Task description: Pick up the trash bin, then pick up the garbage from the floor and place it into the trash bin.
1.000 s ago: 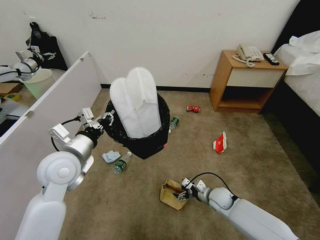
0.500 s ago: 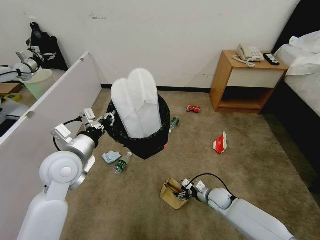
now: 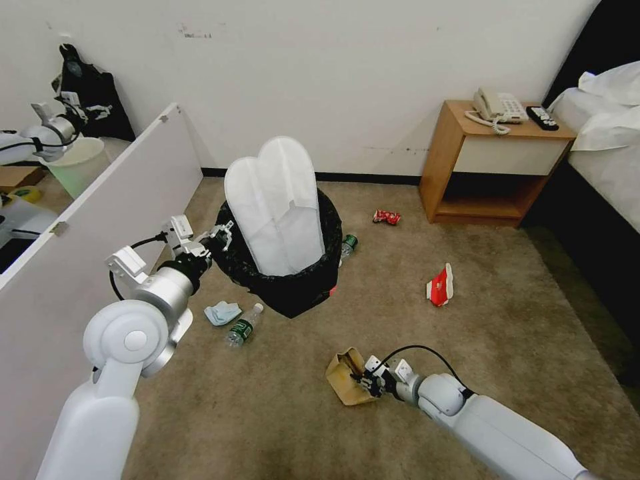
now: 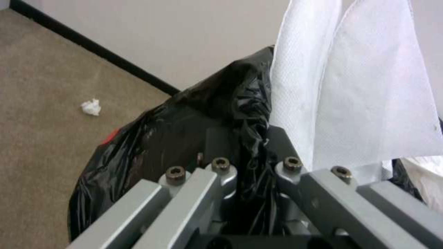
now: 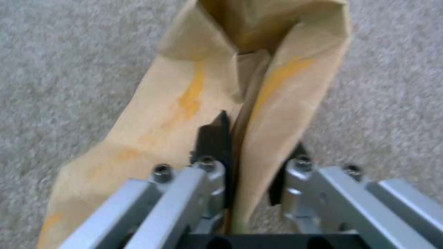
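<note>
Two white slippers (image 3: 275, 203) stand upright in the trash bin (image 3: 293, 287), heels well above its rim. The bin, wrapped in its crinkly black bag (image 4: 184, 114), hangs tilted and looks clear of the floor (image 3: 280, 413), held at the rim by the left end effector (image 3: 217, 239); the left wrist view shows its fingers (image 4: 221, 173) pressed together on a fold of black bag. A sliver of red bin wall (image 4: 110, 136) shows through the plastic.

Nearer than the bin and to its right, the right end effector (image 3: 365, 383) is low over the carpet, closing on one wall of the brown paper bag (image 3: 345, 377). The right wrist view shows one dark pad (image 5: 214, 138) inside the bag's open mouth and the other outside it. The bag (image 5: 221, 90) leans over, creased, its lower end at the carpet.

Litter lies around the bin: a pale blue mask (image 3: 222, 312) and a clear bottle (image 3: 243, 325) with green label just below it on the left side, a second bottle (image 3: 347, 245) touching or nearly touching its right flank, a crushed red can (image 3: 386, 216) beyond that, and a red-white carton (image 3: 440, 285) well to the right. A white paper wad (image 4: 91, 106) lies on the carpet past the bin, near the wall's black skirting.
</note>
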